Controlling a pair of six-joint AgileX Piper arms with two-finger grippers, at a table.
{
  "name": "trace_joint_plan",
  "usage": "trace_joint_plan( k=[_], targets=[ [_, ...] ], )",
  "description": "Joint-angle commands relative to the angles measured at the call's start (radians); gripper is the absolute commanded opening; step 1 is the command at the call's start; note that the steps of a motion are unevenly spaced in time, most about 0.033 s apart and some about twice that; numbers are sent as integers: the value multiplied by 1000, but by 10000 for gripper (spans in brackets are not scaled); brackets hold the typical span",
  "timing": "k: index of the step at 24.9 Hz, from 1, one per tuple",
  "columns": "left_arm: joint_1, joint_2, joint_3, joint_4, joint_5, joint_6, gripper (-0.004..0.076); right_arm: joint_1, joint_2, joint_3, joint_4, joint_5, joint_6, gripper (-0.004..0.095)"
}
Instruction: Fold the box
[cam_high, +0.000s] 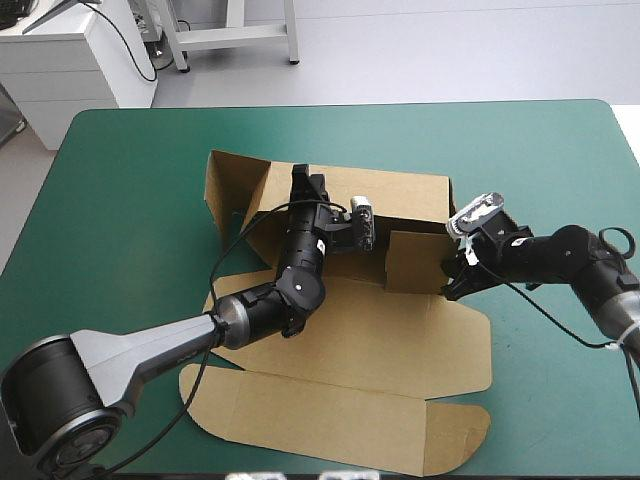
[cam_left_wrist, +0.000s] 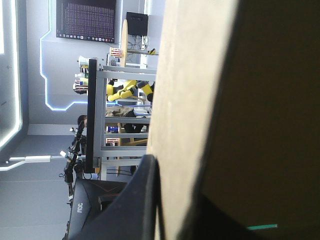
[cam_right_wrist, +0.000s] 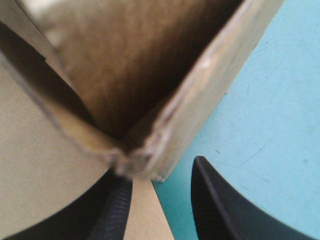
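The box (cam_high: 400, 340) sits mid-tabletop (cam_high: 130, 200) on the teal-green cover, its 12 o'clock wall, 9 o'clock side and a short 3 o'clock wall raised and the rest of the sheet flat toward 6 o'clock. The left end effector (cam_high: 300, 182) pinches the top edge of the 12 o'clock wall. The right end effector (cam_right_wrist: 160, 190) is at the box's 3 o'clock corner, black fingers (cam_right_wrist: 220, 210) spread, the corner just ahead of them.

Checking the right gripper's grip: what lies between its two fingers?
Right wrist view: between the open fingers of the right gripper lie a flat tip of the box and bare teal-green cover.
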Motion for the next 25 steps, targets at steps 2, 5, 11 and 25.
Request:
trace_joint_plan(
  k=[2,5,11,25],
  targets=[
    [-2,-27,-11,-26,-12,-19,-8,1,52,-27,192,-71,-89,356],
    [-2,-27,-11,-26,-12,-19,-8,1,86,-27,252,-83,-163,356],
    [-2,-27,-13,-26,-17,-19,-8,1,87,-27,343,-266,-163,356],
    [-2,-27,-13,-28,-22,-29,-8,1,87,-27,500,-388,-193,352]
  ],
)
